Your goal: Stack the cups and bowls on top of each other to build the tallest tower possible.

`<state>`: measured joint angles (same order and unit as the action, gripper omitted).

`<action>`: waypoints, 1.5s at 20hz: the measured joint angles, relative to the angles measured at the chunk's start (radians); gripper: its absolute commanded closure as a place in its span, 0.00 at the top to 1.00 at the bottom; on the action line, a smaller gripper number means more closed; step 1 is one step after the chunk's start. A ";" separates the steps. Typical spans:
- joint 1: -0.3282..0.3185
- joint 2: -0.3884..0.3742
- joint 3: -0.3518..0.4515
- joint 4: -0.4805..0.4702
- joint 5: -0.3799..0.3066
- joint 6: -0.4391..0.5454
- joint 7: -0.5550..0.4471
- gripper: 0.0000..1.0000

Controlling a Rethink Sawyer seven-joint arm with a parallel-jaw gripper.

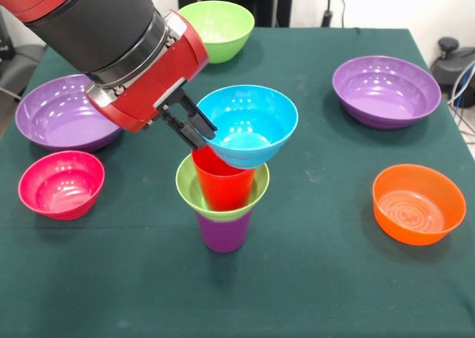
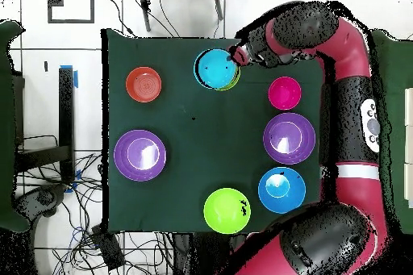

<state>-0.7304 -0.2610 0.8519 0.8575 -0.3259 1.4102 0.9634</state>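
The tower stands mid-table: a purple cup [image 1: 223,232] at the bottom, a small lime green bowl [image 1: 190,186] seated in it, and a red cup [image 1: 222,186] in the bowl. My gripper [image 1: 196,127] is shut on the left rim of a blue bowl [image 1: 249,126]. It holds the bowl tilted, with its base at the red cup's mouth. From above, the blue bowl [image 2: 214,68] covers the tower, with my gripper [image 2: 236,57] at its side.
Loose bowls lie around the tower: two purple [image 1: 62,112] [image 1: 386,90], a pink one [image 1: 61,183], an orange one [image 1: 418,203] and a large lime green one [image 1: 218,27]. A second blue bowl [image 2: 281,189] shows only from above.
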 measured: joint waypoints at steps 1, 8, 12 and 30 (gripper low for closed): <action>0.000 0.000 0.000 0.000 0.000 0.000 0.000 0.00; 0.004 0.003 0.000 -0.008 0.000 0.000 0.000 0.00; 0.005 0.003 0.000 -0.012 0.000 0.000 0.000 0.00; 0.005 0.005 0.000 -0.040 0.000 0.000 0.000 0.00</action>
<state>-0.7258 -0.2564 0.8516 0.8174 -0.3257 1.4102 0.9634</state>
